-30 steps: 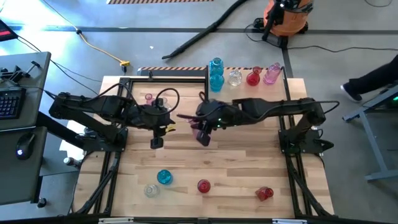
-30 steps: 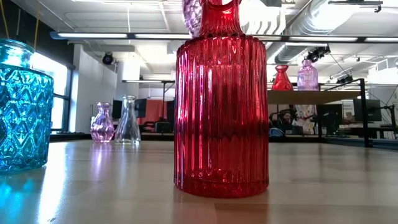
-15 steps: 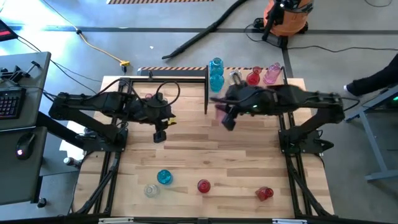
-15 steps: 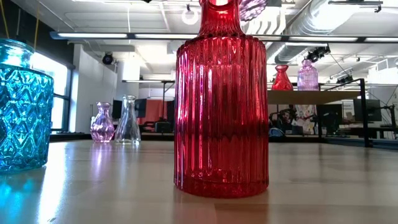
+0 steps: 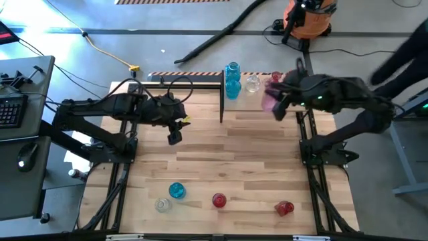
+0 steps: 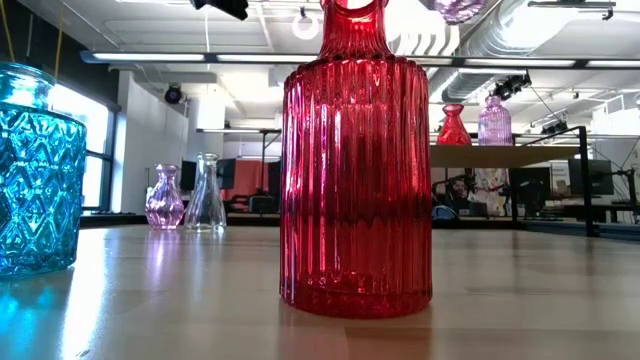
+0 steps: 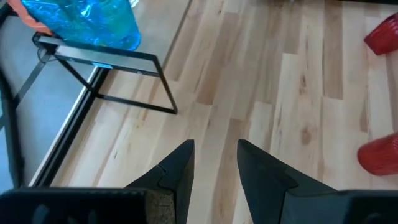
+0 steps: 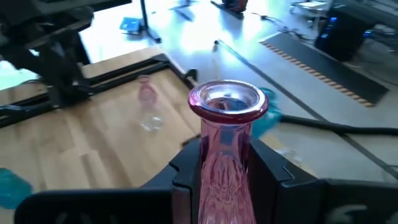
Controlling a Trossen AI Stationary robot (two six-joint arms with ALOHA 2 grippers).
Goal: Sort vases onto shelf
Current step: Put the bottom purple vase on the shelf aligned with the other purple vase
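Two dark, near-black jointed arms, each ending in a two-finger gripper: left gripper [image 7: 214,163], right gripper [image 8: 227,163]. Matte black fingers [image 7: 261,174], wedge-shaped and tapering. Thin black cable looped over the left arm.

A translucent red vase [image 6: 356,170] with fine vertical ribs stands beside a turquoise-blue vase [image 6: 35,170] cut in a diamond lattice on the pale, light-wood table [image 6: 520,290]. The black right gripper [image 8: 226,165] holds a pink vase [image 8: 225,149] with a faint moulded pattern.
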